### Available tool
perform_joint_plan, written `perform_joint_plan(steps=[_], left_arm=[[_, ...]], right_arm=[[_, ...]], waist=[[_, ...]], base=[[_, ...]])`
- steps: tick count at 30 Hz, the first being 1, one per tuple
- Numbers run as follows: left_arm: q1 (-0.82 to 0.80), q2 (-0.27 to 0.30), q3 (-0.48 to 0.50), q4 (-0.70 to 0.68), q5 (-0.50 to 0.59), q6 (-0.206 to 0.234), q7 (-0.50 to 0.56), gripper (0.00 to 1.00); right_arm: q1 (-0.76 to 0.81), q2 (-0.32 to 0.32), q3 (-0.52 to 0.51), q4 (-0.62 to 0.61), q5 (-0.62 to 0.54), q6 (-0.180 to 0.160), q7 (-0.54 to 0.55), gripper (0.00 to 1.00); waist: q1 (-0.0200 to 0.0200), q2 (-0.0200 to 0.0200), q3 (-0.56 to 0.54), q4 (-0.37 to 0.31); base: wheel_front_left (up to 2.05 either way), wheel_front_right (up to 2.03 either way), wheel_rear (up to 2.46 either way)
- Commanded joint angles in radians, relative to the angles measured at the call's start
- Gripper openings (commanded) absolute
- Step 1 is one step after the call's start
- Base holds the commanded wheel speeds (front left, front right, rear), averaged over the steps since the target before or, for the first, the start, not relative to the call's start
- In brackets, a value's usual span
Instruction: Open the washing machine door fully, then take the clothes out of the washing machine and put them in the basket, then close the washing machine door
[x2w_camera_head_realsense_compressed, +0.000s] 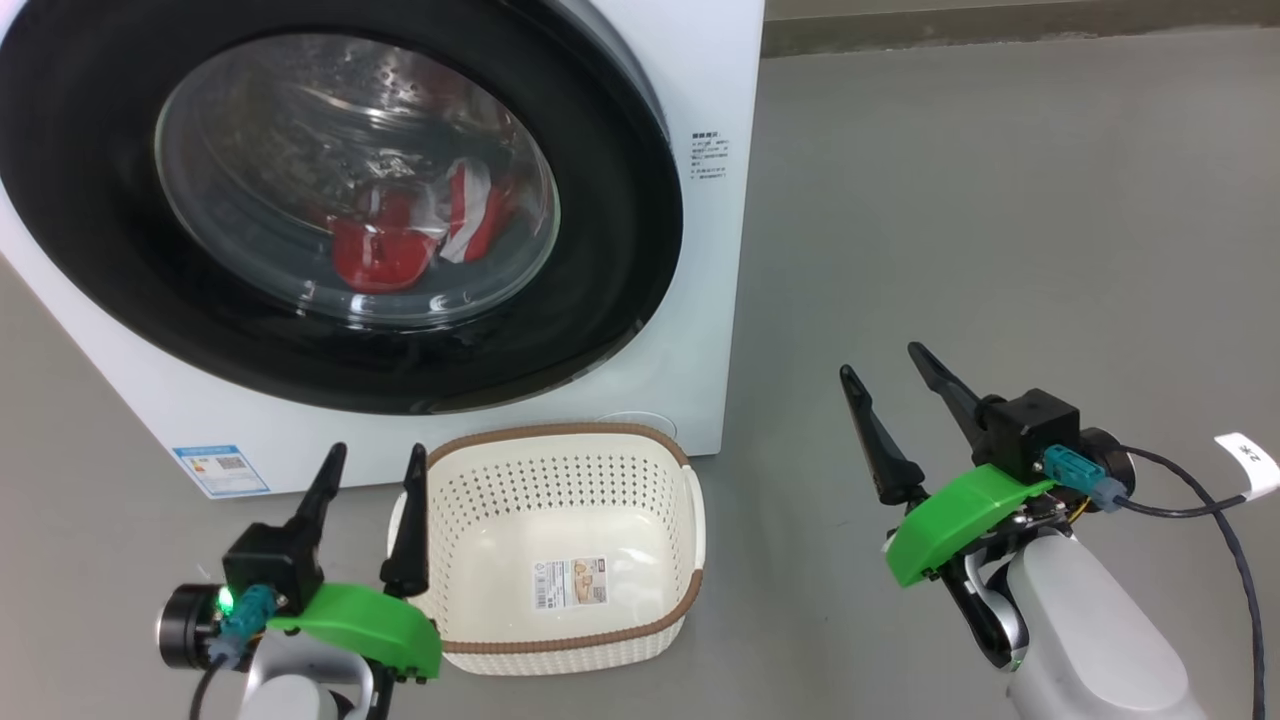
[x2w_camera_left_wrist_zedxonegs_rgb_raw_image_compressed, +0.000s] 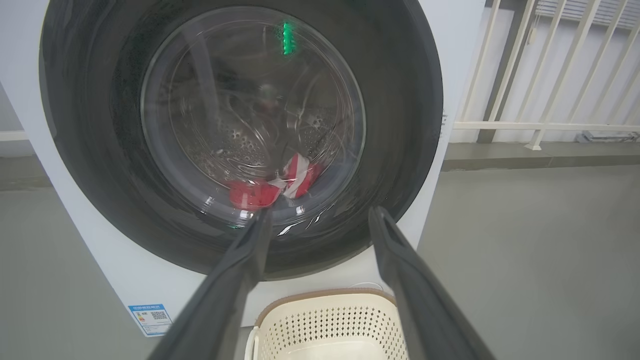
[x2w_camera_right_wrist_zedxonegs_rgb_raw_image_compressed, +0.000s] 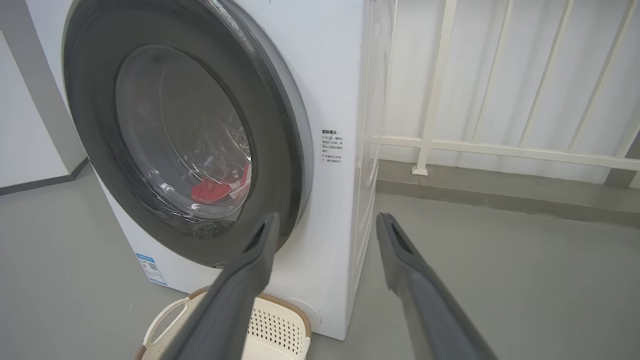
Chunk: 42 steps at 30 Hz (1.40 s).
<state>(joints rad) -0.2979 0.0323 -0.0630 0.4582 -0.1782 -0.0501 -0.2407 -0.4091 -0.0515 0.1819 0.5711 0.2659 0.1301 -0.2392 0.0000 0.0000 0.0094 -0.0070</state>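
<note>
White steel stands at the left: the washing machine (x2w_camera_head_realsense_compressed: 720, 300) sits on the grey floor (x2w_camera_head_realsense_compressed: 1000, 200) with the washing machine door (x2w_camera_head_realsense_compressed: 610, 250) shut, its glossy black rim flat against the front, so the first step is not yet begun. Behind the bulging glass the clothes (x2w_camera_head_realsense_compressed: 385, 255), red with white stripes, lie low in the drum, slumped where their weight leaves them. Below, the left gripper (x2w_camera_head_realsense_compressed: 378, 450) hangs released, its two dark fingers spread on nothing and aimed at the door's lower rim. Just to its right the basket (x2w_camera_head_realsense_compressed: 560, 480) stands empty on the floor, close to the foot of the machine. It is placed there, I judge, so each garment has a short way to go, though an opening door may sweep over it. Further right, well apart from the machine, the right gripper (x2w_camera_head_realsense_compressed: 882, 360) is likewise spread and empty, off the door's right edge; I cannot tell which side carries the hinge. The head view gives both grippers and the sticker (x2w_camera_head_realsense_compressed: 570, 582) on the basket's bottom. The left wrist view looks straight through the glass at the drum, and the right wrist view adds the machine's side panel, the door's edge in profile and a white railing (x2w_camera_right_wrist_zedxonegs_rgb_raw_image_compressed: 500, 151) behind.
</note>
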Motion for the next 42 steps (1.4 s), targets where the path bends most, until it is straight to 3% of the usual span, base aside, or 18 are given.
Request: perform_joint_plan(steps=[1, 19, 21, 23, 30, 42], left_arm=[[-0.047, 0.02, 0.026, -0.016, 0.033, 0.01, -0.017, 1.0], [-0.062, 0.022, 0.024, -0.008, 0.043, 0.006, -0.021, 1.0], [-0.067, 0.022, 0.022, -0.012, 0.043, 0.003, -0.021, 1.0], [-0.066, 0.021, 0.016, -0.015, 0.045, 0.001, -0.021, 1.0], [-0.072, 0.021, -0.003, -0.033, 0.047, -0.001, -0.021, 1.0], [-0.099, 0.02, -0.015, -0.13, 0.036, -0.01, -0.021, 1.0]], right_arm=[[-0.045, 0.002, 0.027, -0.016, -0.032, 0.001, -0.018, 1.0], [-0.057, 0.001, 0.01, -0.03, -0.05, 0.001, -0.023, 0.99], [-0.063, 0.001, 0.003, -0.036, -0.048, 0.001, -0.023, 0.39], [-0.064, 0.001, -0.002, -0.036, -0.049, 0.001, -0.023, 0.0], [-0.086, 0.001, -0.021, -0.046, -0.026, 0.001, -0.023, 0.0], [-0.238, 0.001, -0.039, -0.018, 0.419, 0.001, -0.023, 0.0]], waist=[[0.0, 0.0, 0.001, -0.001], [0.0, 0.0, 0.028, 0.003], [0.0, 0.0, 0.036, 0.007], [0.0, 0.0, 0.036, 0.011], [0.0, 0.0, 0.065, 0.026], [0.0, 0.0, 0.176, 0.055]], base=[[0.0, 0.0, 0.0], [0.0, 0.0, 0.0], [0.0, 0.0, 0.0], [0.0, 0.0, 0.0], [0.0, 0.0, 0.0], [0.0, 0.0, 0.0]])
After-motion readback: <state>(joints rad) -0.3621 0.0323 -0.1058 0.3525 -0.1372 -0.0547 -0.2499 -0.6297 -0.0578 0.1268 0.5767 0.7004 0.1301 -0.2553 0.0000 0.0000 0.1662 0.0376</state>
